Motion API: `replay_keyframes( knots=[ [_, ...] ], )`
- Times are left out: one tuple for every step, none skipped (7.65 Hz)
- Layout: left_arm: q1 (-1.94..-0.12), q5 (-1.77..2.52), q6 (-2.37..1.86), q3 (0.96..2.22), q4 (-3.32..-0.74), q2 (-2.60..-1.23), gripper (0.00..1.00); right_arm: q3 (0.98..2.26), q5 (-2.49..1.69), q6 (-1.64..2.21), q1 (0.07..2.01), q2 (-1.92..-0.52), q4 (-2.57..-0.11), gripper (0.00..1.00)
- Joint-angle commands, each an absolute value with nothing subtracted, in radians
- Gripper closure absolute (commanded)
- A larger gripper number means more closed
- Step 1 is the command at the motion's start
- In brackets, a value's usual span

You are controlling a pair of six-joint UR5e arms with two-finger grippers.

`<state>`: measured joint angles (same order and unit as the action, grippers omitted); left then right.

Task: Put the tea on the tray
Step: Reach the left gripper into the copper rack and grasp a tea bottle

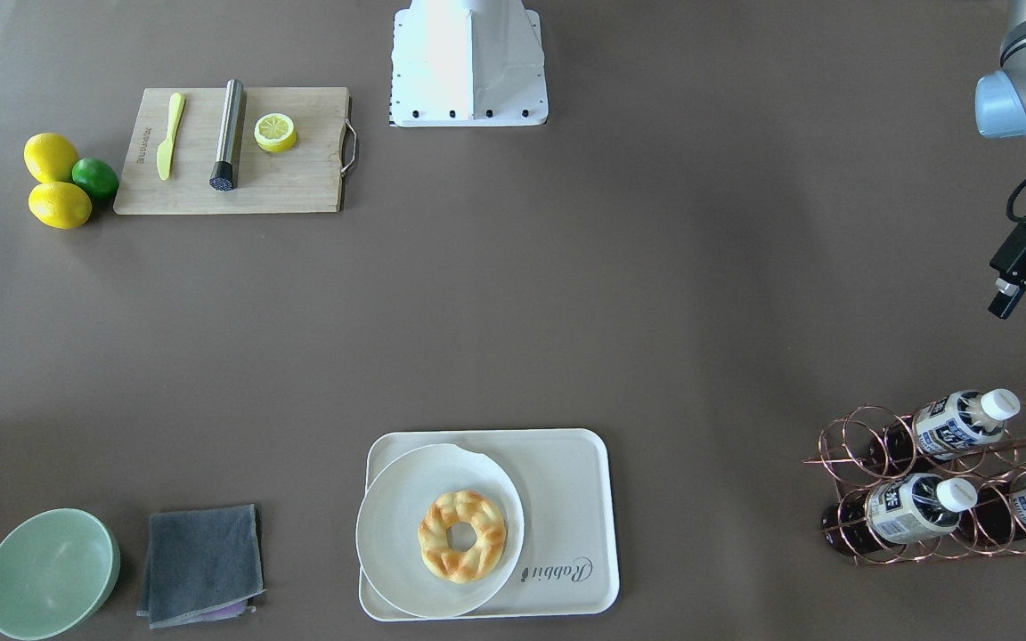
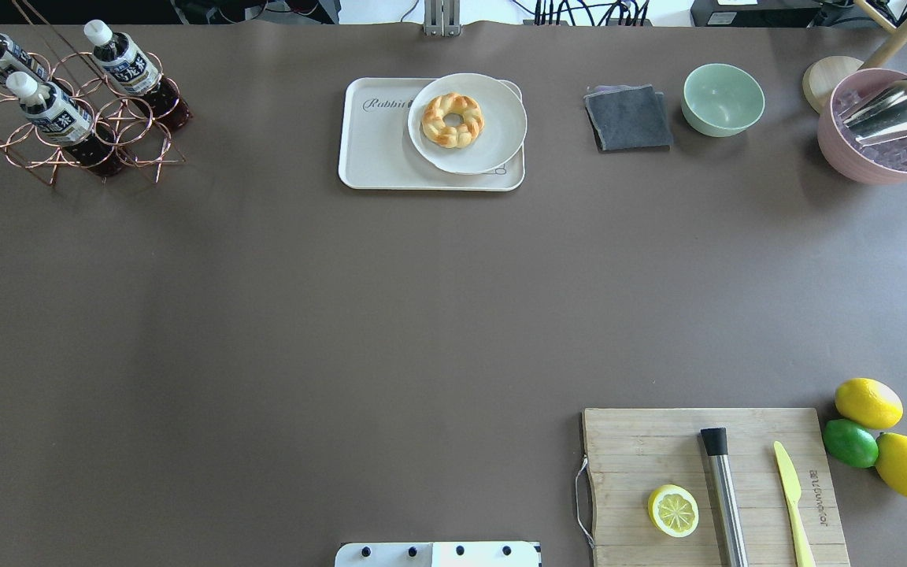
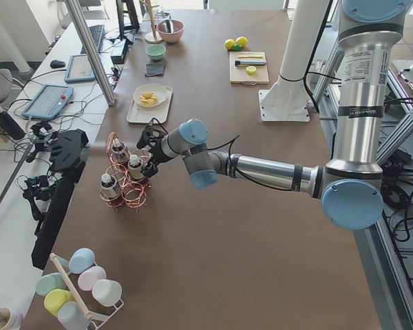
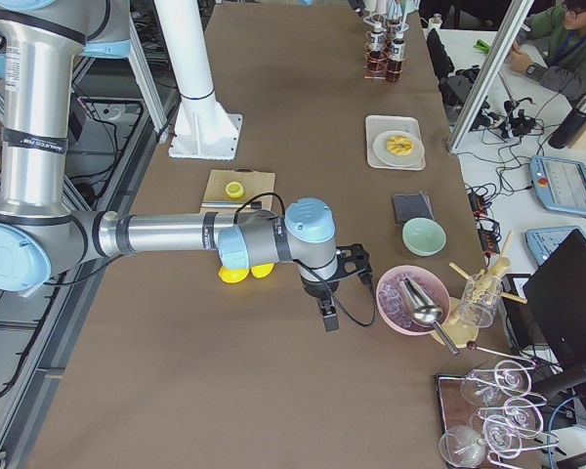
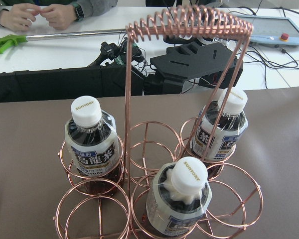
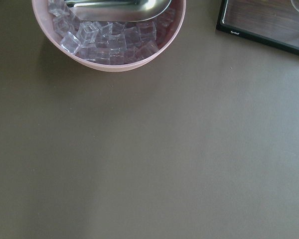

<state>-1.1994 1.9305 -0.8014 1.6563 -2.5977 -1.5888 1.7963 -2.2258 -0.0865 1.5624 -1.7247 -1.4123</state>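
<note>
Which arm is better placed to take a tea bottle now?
Left. The left fingers hang near the rack holding the tea bottles; the right fingers are far away, by the ice bowl.

You see the tray (image 1: 566, 481) at the bottom of the view, a plate (image 1: 397, 507) with a doughnut (image 1: 462, 536) covering its left part. Well to its right, three tea bottles (image 1: 909, 507) sit in a copper wire rack (image 1: 851, 445). Above the rack, the left arm (image 1: 1025, 89) enters at the frame's edge, apart from the bottles.
</note>
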Motion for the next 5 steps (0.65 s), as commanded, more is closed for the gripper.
replay_keyframes(
  knots=[
    [-1.088,1.733,-0.839,1.651,-2.6,-1.632,0.02,1.798,-2.224,-0.086,1.563,-1.727,-1.411,0.0],
    [-1.037,1.67,-0.844,1.643,-2.599,-1.643,0.02,1.798,-2.226,-0.086,1.563,-1.729,-1.411,0.0],
    [-1.028,1.649,-0.841,1.638,-2.596,-1.666,0.02,1.798,-2.224,-0.086,1.563,-1.729,-1.411,0.0],
    [-1.028,1.649,-0.83,1.625,-2.597,-1.673,0.02,1.799,-2.224,-0.084,1.563,-1.729,-1.411,0.0],
    [-1.034,1.649,-0.821,1.617,-2.597,-1.68,0.02,1.796,-2.223,-0.084,1.563,-1.729,-1.413,0.0]
  ],
)
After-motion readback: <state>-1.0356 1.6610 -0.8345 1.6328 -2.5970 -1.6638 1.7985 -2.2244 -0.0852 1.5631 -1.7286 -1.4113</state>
